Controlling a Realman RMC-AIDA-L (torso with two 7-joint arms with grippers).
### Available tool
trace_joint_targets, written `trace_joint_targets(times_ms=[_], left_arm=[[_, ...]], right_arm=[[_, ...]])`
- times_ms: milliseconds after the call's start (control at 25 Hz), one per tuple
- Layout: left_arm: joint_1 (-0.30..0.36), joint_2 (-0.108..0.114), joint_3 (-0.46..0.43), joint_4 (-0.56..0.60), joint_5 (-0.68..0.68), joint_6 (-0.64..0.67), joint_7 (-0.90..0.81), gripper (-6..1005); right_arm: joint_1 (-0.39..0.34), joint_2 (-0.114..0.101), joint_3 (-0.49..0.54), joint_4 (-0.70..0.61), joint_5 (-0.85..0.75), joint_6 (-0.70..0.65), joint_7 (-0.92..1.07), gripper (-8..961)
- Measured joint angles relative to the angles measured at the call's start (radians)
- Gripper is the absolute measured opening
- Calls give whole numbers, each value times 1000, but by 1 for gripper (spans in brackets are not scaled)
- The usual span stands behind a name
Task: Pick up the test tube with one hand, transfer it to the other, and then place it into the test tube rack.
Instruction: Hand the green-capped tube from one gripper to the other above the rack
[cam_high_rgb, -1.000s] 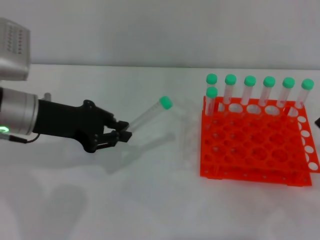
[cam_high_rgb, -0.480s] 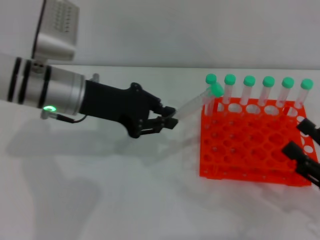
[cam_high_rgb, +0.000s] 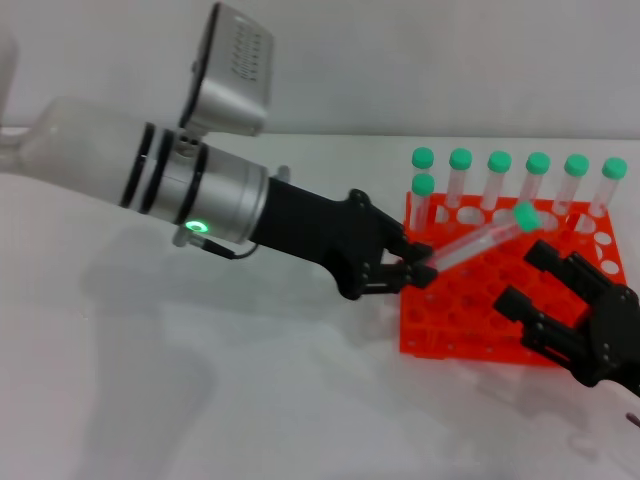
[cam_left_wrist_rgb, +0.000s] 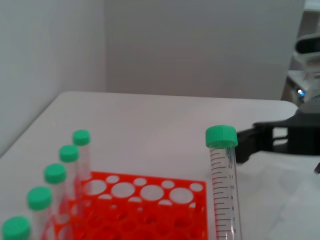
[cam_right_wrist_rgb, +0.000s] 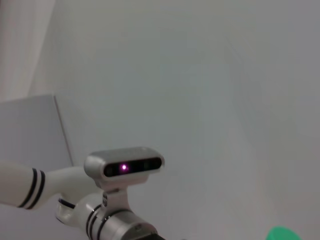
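**Hand-off staged above the rack**

Table (cam_high_rgb: 200, 400): white, bearing the test tube rack (cam_high_rgb: 470, 330), orange-red, seven green-capped tubes (cam_high_rgb: 500, 175) standing along its far side.

Left hand (cam_high_rgb: 385, 262): reaches over the rack's near-left corner, fingers pinched on the base of the test tube (cam_high_rgb: 480, 237). Tube is held tilted, cap end toward the right hand, presumably so the free length can be taken.

Right hand (cam_high_rgb: 575, 320): at the rack's right edge, fingers spread wide, empty, just beside the cap, not touching. Transfer not yet made.
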Motion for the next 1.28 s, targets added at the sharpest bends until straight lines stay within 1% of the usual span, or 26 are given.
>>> trace_joint_targets(times_ms=[160,320,640,800,1000,1200,1280], left_arm=[[-10,0,0,58,5,-27,3,201],[-15,0,0,87,13,-33,5,202],[-15,0,0,99,17,-36,6,204],[-13,-1,0,124,24,-64,4,206],[-14,-1,0,146,43,-86,0,207],[-13,-2,0,147,39,-94,-3,209],[-13,-2,0,147,38,-96,-4,209]], right_arm=[[1,0,-2,-20,0,45,0,833],[2,1,-3,-23,0,61,1,833],[2,1,9,-15,11,66,-4,832],[2,1,11,-15,14,72,-9,831],[2,1,12,-22,14,101,-13,616],[2,1,20,-22,14,112,-14,424],[2,1,22,-21,14,113,-16,402]])
